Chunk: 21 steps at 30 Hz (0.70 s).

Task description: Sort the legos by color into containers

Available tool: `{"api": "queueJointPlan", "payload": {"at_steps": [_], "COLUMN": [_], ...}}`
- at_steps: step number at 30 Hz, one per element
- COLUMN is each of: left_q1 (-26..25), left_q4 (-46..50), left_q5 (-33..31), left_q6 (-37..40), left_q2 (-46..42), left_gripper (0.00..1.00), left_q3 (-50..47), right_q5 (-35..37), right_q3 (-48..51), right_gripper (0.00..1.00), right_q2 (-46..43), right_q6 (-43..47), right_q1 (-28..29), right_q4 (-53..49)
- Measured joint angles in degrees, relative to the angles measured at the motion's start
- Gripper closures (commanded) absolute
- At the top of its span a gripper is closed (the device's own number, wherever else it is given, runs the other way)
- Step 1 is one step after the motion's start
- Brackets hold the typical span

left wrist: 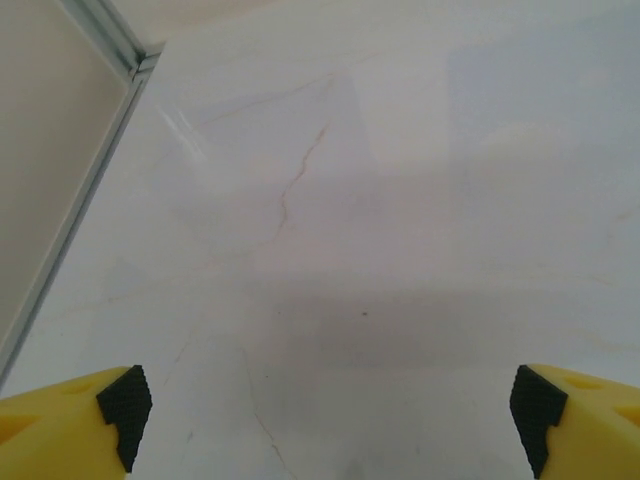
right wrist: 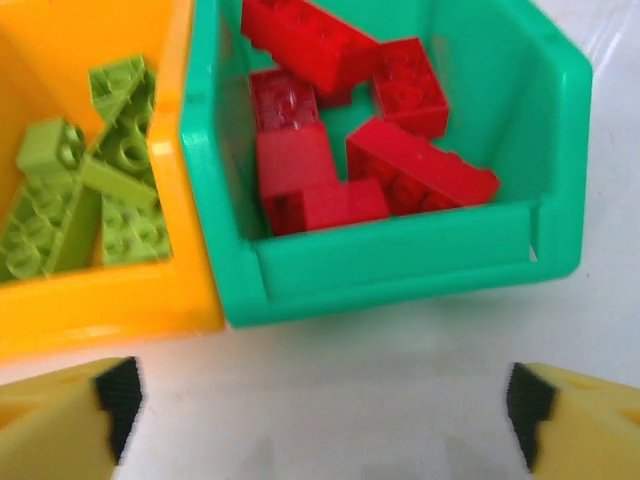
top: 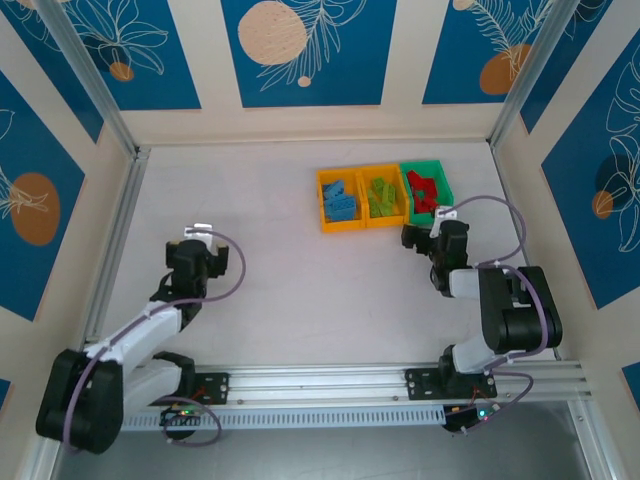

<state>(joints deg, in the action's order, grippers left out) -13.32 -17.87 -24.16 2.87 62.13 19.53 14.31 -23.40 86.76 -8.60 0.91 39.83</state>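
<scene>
- Right gripper (right wrist: 320,410): jaws spread, holding nothing, just in front of the green bin (right wrist: 400,262).
- Red legos (right wrist: 330,180) lie piled in the green bin.
- Lime legos (right wrist: 90,190) fill the middle bin (right wrist: 110,305), which touches the green bin.
- Blue legos (top: 339,200) sit in the left bin (top: 322,205).
- Left gripper (left wrist: 330,410): jaws spread, empty, over bare table (left wrist: 400,200), well apart from the bins.
</scene>
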Motion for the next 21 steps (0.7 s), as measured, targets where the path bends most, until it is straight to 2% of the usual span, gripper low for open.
{"api": "queueJointPlan", "payload": {"at_steps": [4, 7, 9, 13, 21], "left_q1": [5.0, 6.2, 6.6, 7.7, 7.9], "left_q4": [-13.7, -22.1, -24.2, -27.0, -28.5], "left_q5": [6.1, 9.6, 12.0, 15.0, 17.0], "left_q6": [0.3, 0.3, 0.3, 0.2, 0.1], "left_q2": [12.0, 21.8, 25.8, 26.4, 26.4], "left_gripper": [0.03, 0.0, 0.0, 0.0, 0.0], "left_q3": [-0.9, 0.1, 0.9, 1.4, 1.9], "right_q5": [-1.1, -1.6, -1.9, -2.1, -2.6], "right_q3": [0.7, 0.7, 0.7, 0.7, 0.7], "right_gripper": [0.01, 0.0, 0.0, 0.01, 0.0], "right_q2": [0.5, 0.5, 0.5, 0.5, 0.5], "right_q6": [0.0, 0.2, 0.2, 0.2, 0.2], "right_q1": [-0.1, 0.0, 0.0, 0.0, 0.0], "right_q4": [3.1, 4.7, 5.3, 5.9, 6.0]}}
